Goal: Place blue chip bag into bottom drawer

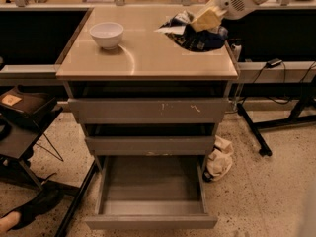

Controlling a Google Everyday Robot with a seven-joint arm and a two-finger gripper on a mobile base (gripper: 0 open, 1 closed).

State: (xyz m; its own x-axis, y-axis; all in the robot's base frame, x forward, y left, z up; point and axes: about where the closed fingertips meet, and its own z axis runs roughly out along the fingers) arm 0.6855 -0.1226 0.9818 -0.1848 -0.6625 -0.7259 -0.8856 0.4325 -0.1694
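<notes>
- The beige-fingered gripper (205,19) is at the right rear of the tan tabletop (148,56), its fingers pinching the top edge of the shiny dark-blue foil chip bag (197,37).
- The bag spreads just below and left of the fingers, long axis roughly left-right.
- The deep grey metal bottom drawer (150,184) stands open, well below and forward-left of the bag.

- Bowl (106,34) - back left on the cabinet top (148,60).
- Gripper (207,19) grips the blue chip bag (197,37) at back right.
- Bottom drawer (152,194) stands open, lowest; rag (219,161) on the floor to its right.
</notes>
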